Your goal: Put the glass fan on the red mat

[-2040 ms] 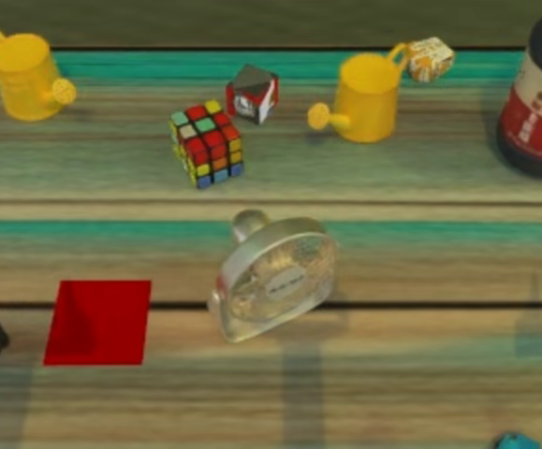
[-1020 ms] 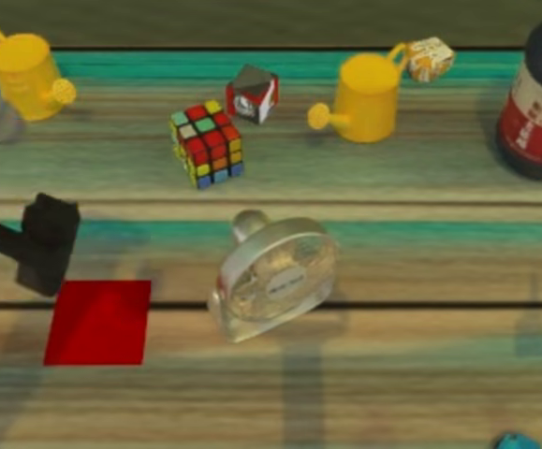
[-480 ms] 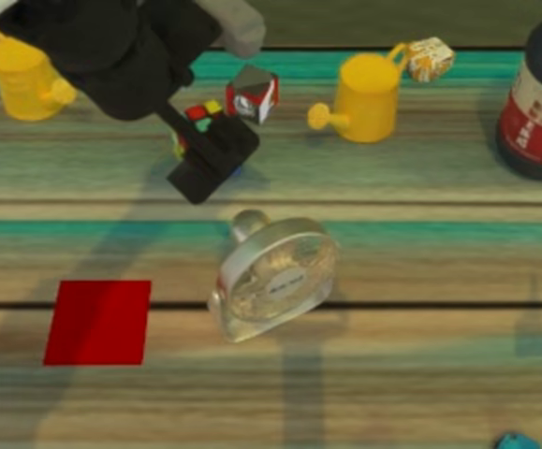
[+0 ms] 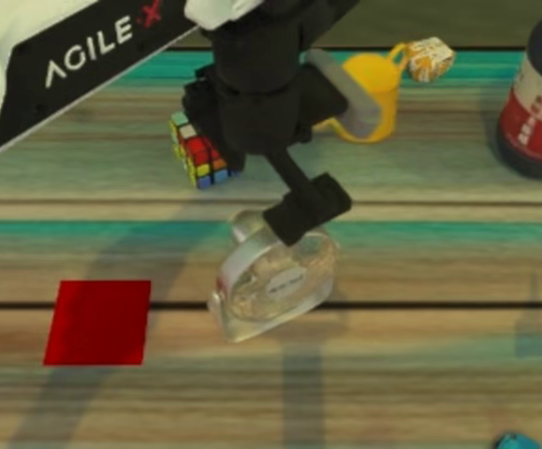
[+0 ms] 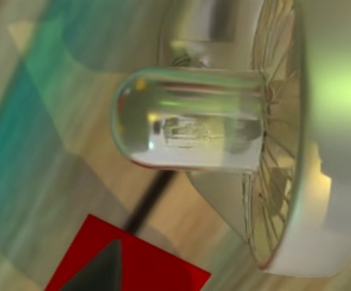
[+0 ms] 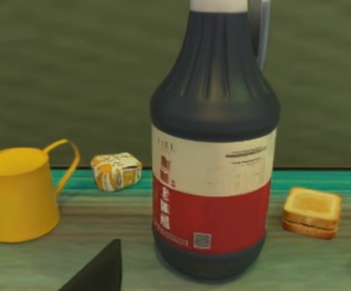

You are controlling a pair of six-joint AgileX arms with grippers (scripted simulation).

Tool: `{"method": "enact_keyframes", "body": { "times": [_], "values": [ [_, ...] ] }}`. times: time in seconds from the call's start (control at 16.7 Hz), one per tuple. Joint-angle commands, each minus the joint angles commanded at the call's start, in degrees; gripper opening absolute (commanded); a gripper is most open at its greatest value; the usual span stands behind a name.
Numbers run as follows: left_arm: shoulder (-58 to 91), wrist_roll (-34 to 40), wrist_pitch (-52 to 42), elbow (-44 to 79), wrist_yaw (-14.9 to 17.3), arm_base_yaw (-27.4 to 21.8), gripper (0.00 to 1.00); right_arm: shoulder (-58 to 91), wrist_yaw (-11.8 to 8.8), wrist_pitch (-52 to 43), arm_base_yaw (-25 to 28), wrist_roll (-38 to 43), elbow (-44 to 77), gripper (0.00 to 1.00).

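The glass fan (image 4: 275, 285) lies tilted on the wooden table at the middle of the top view, its grille face and small label up. My left gripper (image 4: 303, 213) hangs over the fan's far rim, by its stubby clear base, and looks open. In the left wrist view the clear base (image 5: 190, 124) fills the middle, and one dark fingertip (image 5: 99, 270) shows apart from the fan. The red mat (image 4: 98, 322) lies flat to the fan's left, bare, and shows again as a red corner (image 5: 157, 273). My right arm is parked outside the top view; one of its fingertips (image 6: 99, 273) shows.
A Rubik's cube (image 4: 200, 154) sits just behind the fan, half under my left arm. A yellow watering can (image 4: 383, 94), a small wrapped box (image 4: 430, 58) and a big dark bottle (image 4: 537, 103) stand at the back right. Toast (image 6: 311, 212) lies beside the bottle.
My left arm has swung in from the left edge, crossed the back of the table and dropped to the fan's far rim. It now covers the left watering can and the small cube. The fan has not moved.
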State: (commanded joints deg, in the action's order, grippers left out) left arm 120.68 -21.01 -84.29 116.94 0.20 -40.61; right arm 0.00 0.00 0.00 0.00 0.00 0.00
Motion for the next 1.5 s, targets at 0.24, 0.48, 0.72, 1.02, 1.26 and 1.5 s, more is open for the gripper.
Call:
{"method": "enact_keyframes", "body": {
  "times": [0.24,0.48,0.72,1.02,1.26,1.5],
  "values": [
    [2.1,-0.3,-1.4,1.6,0.0,-0.6,1.00,0.0,0.0,0.0,0.0,0.0,0.0,1.00],
    [2.0,-0.3,-1.1,1.3,0.0,-0.4,1.00,0.0,0.0,0.0,0.0,0.0,0.0,1.00],
    [1.5,-0.4,4.7,-5.1,-0.1,-0.5,1.00,0.0,0.0,0.0,0.0,0.0,0.0,1.00],
    [1.3,-0.3,10.4,-11.0,-0.1,-0.5,1.00,0.0,0.0,0.0,0.0,0.0,0.0,1.00],
    [1.3,-0.3,10.4,-11.0,-0.1,-0.5,0.85,0.0,0.0,0.0,0.0,0.0,0.0,1.00],
    [1.3,-0.3,10.4,-11.0,-0.1,-0.5,0.55,0.0,0.0,0.0,0.0,0.0,0.0,1.00]
  ]
}}
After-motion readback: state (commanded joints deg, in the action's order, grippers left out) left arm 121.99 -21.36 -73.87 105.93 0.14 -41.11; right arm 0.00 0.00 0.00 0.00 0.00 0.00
